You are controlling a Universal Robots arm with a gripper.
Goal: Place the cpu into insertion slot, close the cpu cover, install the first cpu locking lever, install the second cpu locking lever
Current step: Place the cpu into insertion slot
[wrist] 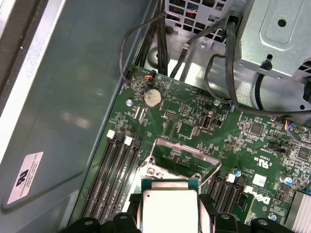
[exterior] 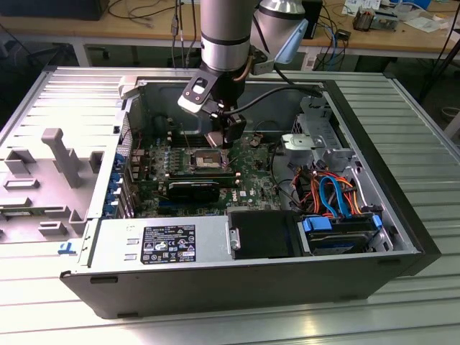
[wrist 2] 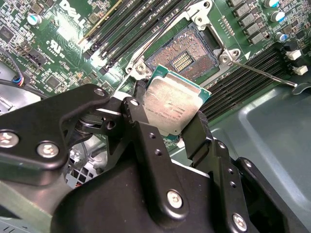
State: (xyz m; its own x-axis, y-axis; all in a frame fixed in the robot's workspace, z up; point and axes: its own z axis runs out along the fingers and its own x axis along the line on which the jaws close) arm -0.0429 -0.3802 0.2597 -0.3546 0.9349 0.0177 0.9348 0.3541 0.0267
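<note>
My gripper [wrist 2: 172, 116] is shut on the cpu [wrist 2: 167, 104], a flat square chip with a silver-grey top, pinched by two opposite edges between black fingers [wrist 2: 141, 104]. The cpu hangs tilted just above and beside the insertion slot [wrist 2: 187, 56], whose tan contact field lies bare inside a silver rim. In the first wrist view the cpu [wrist: 170, 204] sits between the fingers, with the cpu cover [wrist: 187, 151] standing raised as a thin silver frame beyond it. A thin locking lever [wrist 2: 262, 73] sticks out unlatched beside the slot. The exterior view has the gripper [exterior: 228, 140] over the insertion slot [exterior: 205, 159].
Long black memory slots [wrist 2: 131, 29] flank the socket on both sides. The open case holds a power supply [exterior: 165, 244] at the front, a drive cage with blue and orange cables [exterior: 338, 198] at the exterior view's right, and black cables [wrist: 160, 39] near the board's edge.
</note>
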